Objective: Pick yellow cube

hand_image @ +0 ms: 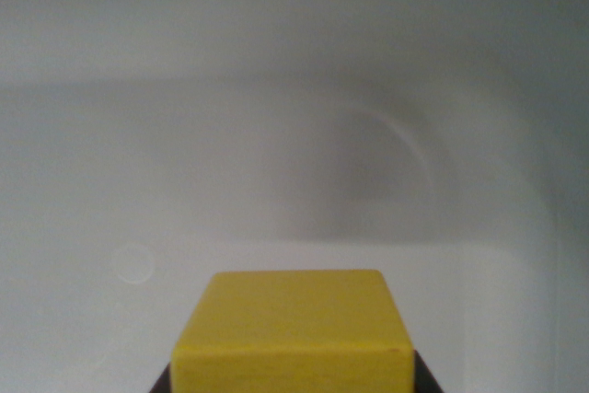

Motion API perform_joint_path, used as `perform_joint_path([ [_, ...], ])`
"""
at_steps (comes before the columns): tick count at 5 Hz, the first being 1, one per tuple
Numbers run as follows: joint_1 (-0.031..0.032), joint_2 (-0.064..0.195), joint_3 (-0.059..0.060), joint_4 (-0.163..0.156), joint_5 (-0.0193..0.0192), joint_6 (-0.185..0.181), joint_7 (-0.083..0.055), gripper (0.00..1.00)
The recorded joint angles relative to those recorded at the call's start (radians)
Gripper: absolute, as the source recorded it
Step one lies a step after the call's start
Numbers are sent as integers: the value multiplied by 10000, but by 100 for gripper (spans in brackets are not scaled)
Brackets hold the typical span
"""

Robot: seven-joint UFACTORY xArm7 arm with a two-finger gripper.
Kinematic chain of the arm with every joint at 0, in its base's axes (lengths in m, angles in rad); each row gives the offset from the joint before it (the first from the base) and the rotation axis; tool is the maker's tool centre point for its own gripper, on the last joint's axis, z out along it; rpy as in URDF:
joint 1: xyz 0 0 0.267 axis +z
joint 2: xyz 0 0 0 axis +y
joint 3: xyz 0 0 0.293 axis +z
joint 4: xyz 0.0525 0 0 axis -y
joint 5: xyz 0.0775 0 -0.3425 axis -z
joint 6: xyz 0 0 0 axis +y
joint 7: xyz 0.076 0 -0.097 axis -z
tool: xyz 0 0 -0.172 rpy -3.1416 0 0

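Observation:
The yellow cube (293, 333) fills the bottom middle of the wrist view, close to the camera, with its top face and front edge sharp. Dark fingers (426, 380) show as small slivers pressed against the cube's lower left and lower right sides. My gripper (293, 386) is shut on the yellow cube, and most of each finger is hidden below the frame. Behind the cube the white surface (276, 181) looks blurred and farther away.
The white surface carries a soft grey shadow (368, 181) with a curved edge at centre right. A faint round mark (133, 262) lies at the left. A pale raised border runs along the wrist view's right (561, 255).

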Motion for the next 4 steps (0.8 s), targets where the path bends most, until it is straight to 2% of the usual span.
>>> perform_joint_path([
  [1,-13,-39,-5,364,-8,401,9,100],
  [2,-13,-39,-5,364,-8,401,9,100],
  [3,-26,-79,-11,742,-16,819,19,100],
  [4,-26,-79,-11,742,-16,819,19,100],
])
